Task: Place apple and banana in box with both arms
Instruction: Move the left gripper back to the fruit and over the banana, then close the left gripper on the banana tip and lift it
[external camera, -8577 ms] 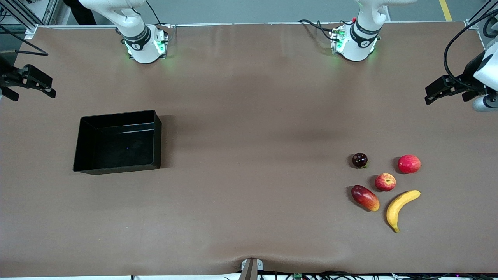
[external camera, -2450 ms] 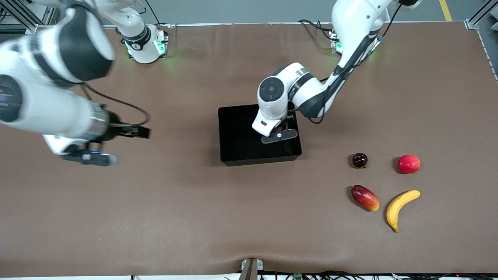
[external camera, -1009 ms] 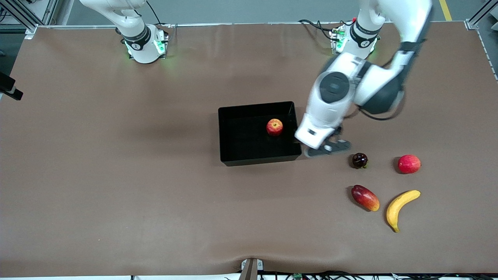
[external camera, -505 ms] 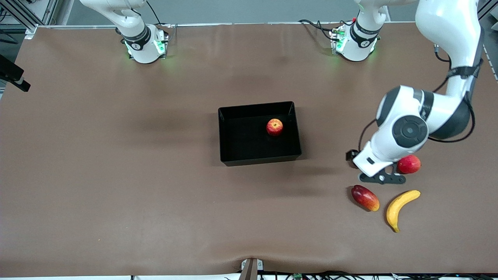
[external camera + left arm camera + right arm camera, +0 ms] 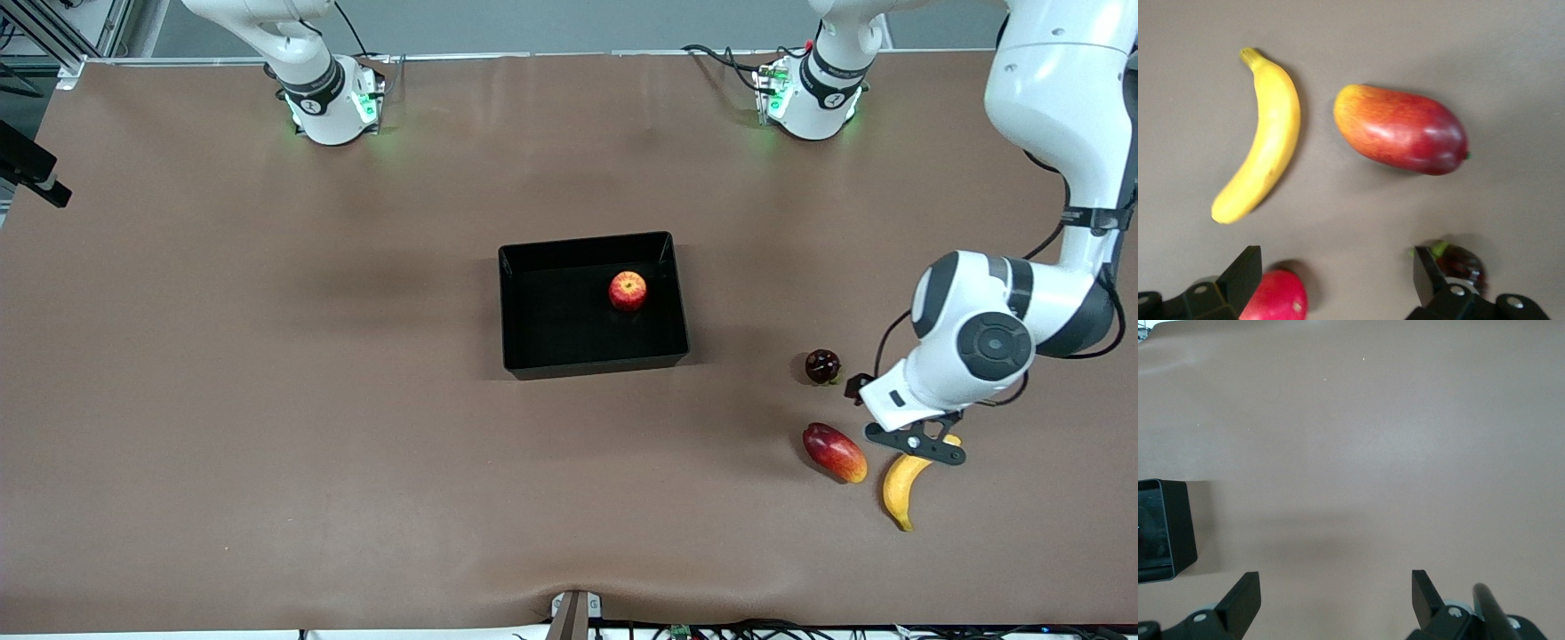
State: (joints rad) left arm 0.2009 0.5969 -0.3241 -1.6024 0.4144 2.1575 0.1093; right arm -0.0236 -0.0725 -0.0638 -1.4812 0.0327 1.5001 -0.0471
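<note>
Brown table matting point(image 5: 356, 427) carries the box point(image 5: 508, 302) with the apple point(image 5: 628, 291) inside; the banana point(image 5: 898, 491) lies under the left gripper point(image 5: 916, 442), fingers spread, empty. Crowding mango-like fruit point(image 5: 834, 452) risks a mistaken or knocked pick. The right gripper point(image 5: 1331, 600) waits open by the table's edge.

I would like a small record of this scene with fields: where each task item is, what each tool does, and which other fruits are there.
apple: inside the box, toward the left arm's end of it
banana: on the table, not yet in the box
left tool: open, empty, over the banana's upper end
right tool: open, empty, waits at the right arm's end of the table
other fruits: oblong red-orange fruit beside the banana; small dark fruit; round red fruit
</note>
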